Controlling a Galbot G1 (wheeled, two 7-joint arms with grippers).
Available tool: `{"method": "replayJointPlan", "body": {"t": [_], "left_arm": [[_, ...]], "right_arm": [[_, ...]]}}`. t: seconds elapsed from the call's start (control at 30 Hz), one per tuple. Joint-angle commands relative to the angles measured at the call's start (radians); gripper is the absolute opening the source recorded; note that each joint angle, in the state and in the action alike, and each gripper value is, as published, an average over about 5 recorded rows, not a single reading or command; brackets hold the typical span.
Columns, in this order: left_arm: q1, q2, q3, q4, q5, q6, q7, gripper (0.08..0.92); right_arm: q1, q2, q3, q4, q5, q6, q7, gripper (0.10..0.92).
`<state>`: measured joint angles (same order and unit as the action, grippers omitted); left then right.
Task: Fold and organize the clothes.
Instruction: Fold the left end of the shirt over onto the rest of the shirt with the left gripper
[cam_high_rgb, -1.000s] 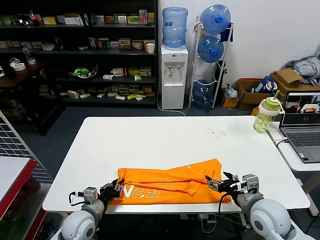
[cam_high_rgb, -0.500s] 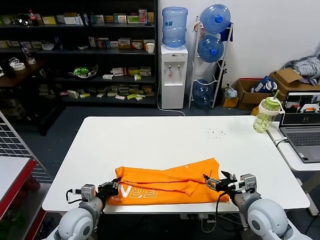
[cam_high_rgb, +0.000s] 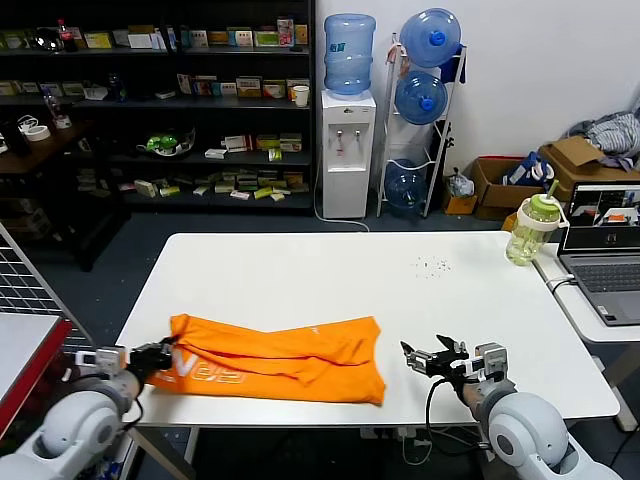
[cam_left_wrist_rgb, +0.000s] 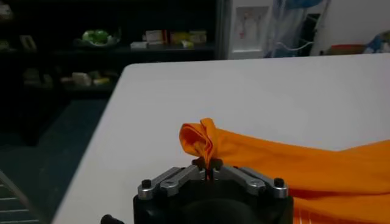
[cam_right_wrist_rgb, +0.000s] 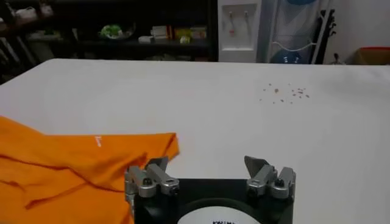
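Looking from the left of the head frame, you find the left hand (cam_high_rgb: 160, 357) at the lower left, just off the near-left edge of the white rectangular counter (cam_high_rgb: 330, 275). Its fingers are pinched tight on a bunched corner of the bright orange short-sleeved cotton T-shirt (cam_high_rgb: 280, 355); in the left wrist view you see that crumpled fold (cam_left_wrist_rgb: 201, 141) rising straight out of the closed fingers, with the rest of the fabric trailing off over the counter.

Moving to the middle, the T-shirt lies loosely folded and rumpled along the near edge of the counter, lower centre of the head frame, with white lettering (cam_high_rgb: 210, 374) showing near its left end.

Further right, the right hand (cam_high_rgb: 432, 357) sits low at the lower right, just beside the shirt's right edge but apart from it. Its fingers stand wide with nothing between them; the right wrist view shows bare counter in the gap and the orange cloth (cam_right_wrist_rgb: 73, 161) off to one side.

At the far right, a green-lidded clear bottle (cam_high_rgb: 530, 230) stands near a laptop (cam_high_rgb: 605, 250).
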<state>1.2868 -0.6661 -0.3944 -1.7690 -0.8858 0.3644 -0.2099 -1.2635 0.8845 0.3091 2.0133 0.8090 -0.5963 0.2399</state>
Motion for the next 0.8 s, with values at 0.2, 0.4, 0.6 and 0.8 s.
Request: {"method": "replayJointPlan", "body": {"t": [0.2, 0.4, 0.6, 0.8], "left_arm": [[0.030, 0.156, -0.118, 0.057, -0.009, -0.001, 0.021, 0.120], [-0.021, 0.013, 0.033, -0.163, -0.095, 0.063, -0.096, 0.120], [-0.176, -0.101, 0.222, -0.226, -0.224, 0.123, -0.212, 0.120], [-0.328, -0.189, 0.355, -0.206, -0.283, 0.153, -0.285, 0.120]], "right_arm": [[-0.022, 0.034, 0.015, 0.001, -0.037, 0.005, -0.002, 0.823], [-0.054, 0.045, 0.026, 0.011, -0.055, 0.001, 0.003, 0.823], [-0.093, 0.060, 0.049, 0.026, -0.070, -0.003, 0.008, 0.823], [-0.118, 0.081, 0.060, 0.026, -0.084, -0.002, 0.007, 0.823]]}}
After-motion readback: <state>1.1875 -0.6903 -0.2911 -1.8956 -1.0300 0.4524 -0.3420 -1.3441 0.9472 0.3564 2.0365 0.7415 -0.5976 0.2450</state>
